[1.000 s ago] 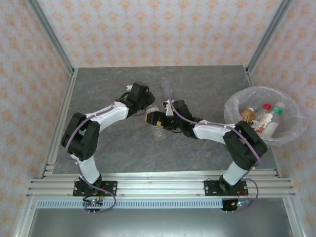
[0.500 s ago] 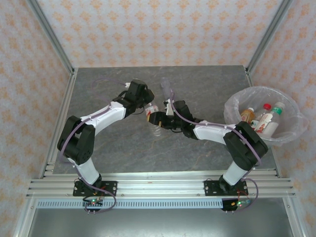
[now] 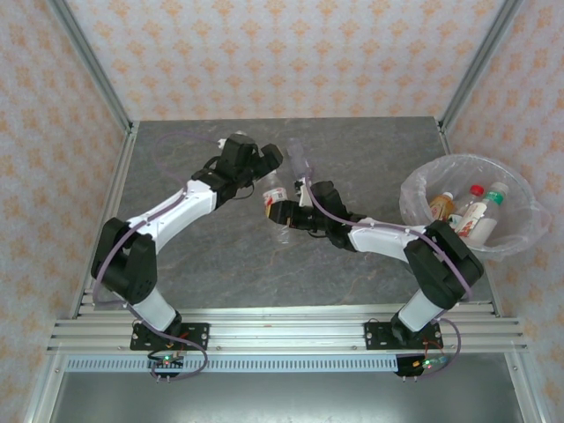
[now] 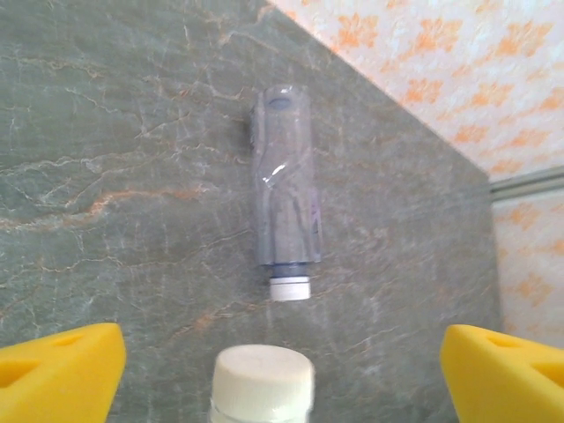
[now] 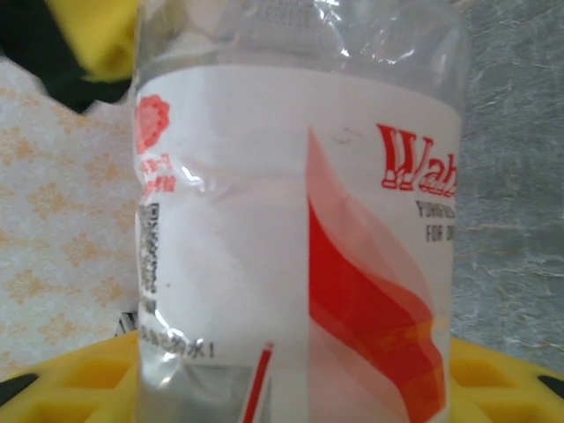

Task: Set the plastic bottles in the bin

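Top cam looks down on table; wrist cams close, share labelled bottle.

The labelled bottle is sitting between the fingers of the right hand, its cap pointing toward the left hand. The left hand's fingers are standing spread to either side of that cap, apart from it. Beyond the left hand, an unlabelled bottle is lying on its side on the surface, cap end nearest the hand. Well off to the right of the right hand, the bin is standing by the surface's edge, with three bottles resting inside it.
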